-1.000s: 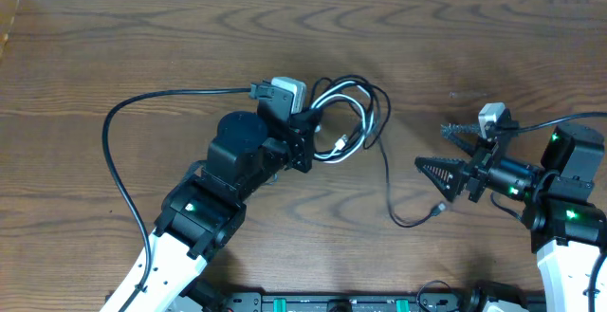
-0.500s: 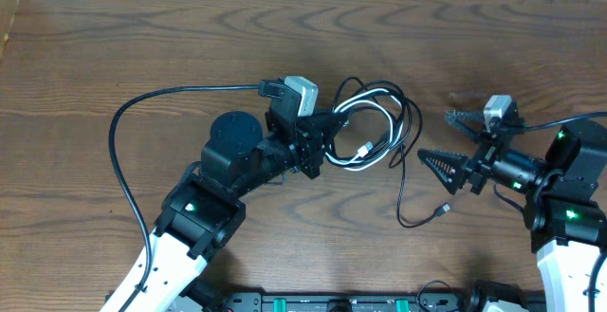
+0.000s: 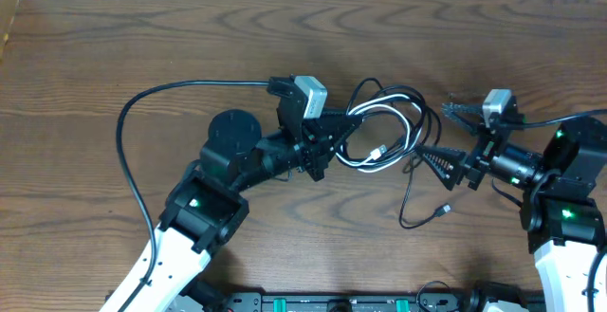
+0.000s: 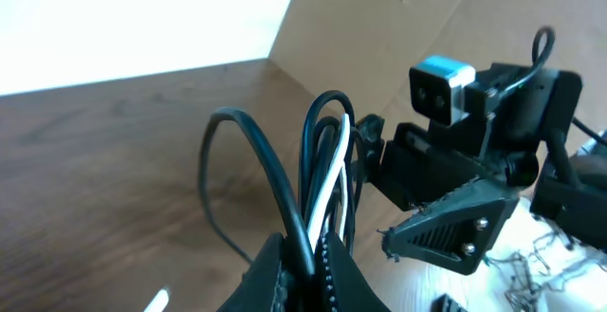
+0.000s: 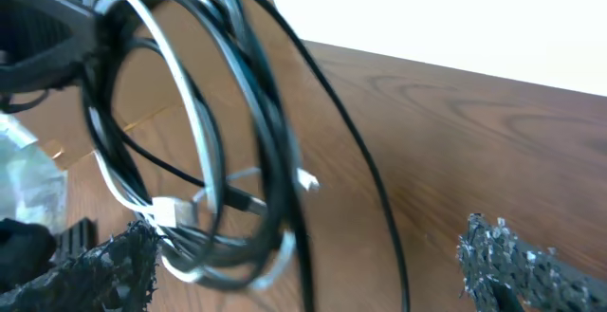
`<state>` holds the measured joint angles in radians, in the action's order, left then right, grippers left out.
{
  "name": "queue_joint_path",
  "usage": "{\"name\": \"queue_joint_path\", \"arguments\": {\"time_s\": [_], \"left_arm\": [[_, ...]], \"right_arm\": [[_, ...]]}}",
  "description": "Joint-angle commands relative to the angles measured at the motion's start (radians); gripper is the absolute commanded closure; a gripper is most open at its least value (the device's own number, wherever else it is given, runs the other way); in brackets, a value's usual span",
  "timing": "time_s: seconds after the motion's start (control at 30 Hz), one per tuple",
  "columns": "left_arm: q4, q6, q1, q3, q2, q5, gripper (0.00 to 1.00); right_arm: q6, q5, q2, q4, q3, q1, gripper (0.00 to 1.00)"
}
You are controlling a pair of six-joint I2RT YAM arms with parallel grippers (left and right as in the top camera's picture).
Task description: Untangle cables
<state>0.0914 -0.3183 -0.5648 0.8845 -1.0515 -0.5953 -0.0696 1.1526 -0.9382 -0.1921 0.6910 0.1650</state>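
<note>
Two tools meet over the middle of the surface [image 3: 190,37]! Left tool [image 3: 349,122] is clamped tight on the cables [image 3: 387,127], with black loops and one white cable [image 4: 328,174] arching up from its fingertips. Right tool [image 3: 444,134] gapes wide, jaws just beside the coil's right edge. One black tail droops onto the wood, and its plug [image 3: 442,209] lies there.

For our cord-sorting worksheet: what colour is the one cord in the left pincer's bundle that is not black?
White; the cord shows best in the left wrist view.
</note>
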Motion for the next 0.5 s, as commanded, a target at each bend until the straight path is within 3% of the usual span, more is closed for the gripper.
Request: {"name": "queue_joint_path", "arguments": {"time_s": [0.0,0.47], "left_arm": [[0.032,-0.009,-0.005,-0.002,-0.018,-0.073,0.93],[0.091,-0.008,-0.035,-0.002,-0.039,-0.086,0.93]], "right_arm": [[0.013,0.014,-0.003,0.025,0.016,-0.042,0.01],[0.127,-0.020,-0.004,0.080,0.016,-0.088,0.05]]}}
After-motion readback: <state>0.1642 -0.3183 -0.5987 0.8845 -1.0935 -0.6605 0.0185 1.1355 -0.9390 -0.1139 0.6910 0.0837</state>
